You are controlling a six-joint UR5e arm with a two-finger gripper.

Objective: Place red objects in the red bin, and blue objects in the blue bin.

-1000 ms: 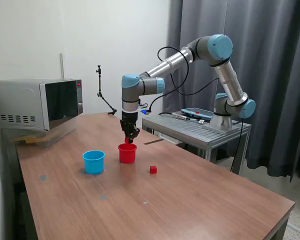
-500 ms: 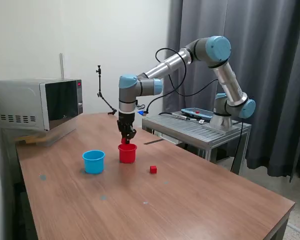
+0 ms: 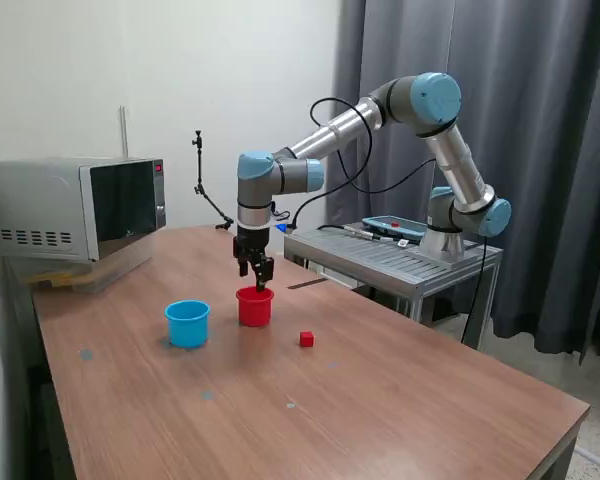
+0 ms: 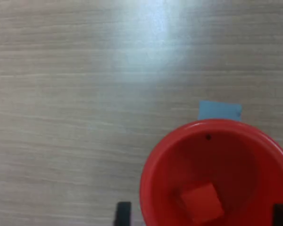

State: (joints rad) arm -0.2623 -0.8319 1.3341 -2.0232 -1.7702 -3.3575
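The gripper hangs just above the red cup, fingers spread apart and holding nothing. One red cube lies inside that cup; another red cube sits on the table nearby. The blue cup stands beside the red one

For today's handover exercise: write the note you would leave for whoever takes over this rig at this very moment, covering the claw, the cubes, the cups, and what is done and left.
Claw: open and empty, just above the red cup; its fingertips stand spread, one over the cup's mouth.
Done: one red cube lies inside the red cup.
Left: a second red cube sits on the table, to the exterior view's right of the red cup; it goes in next.
Blue cup stands on the red cup's other side. Its inside is not visible and no blue cubes show on the table, so check it.
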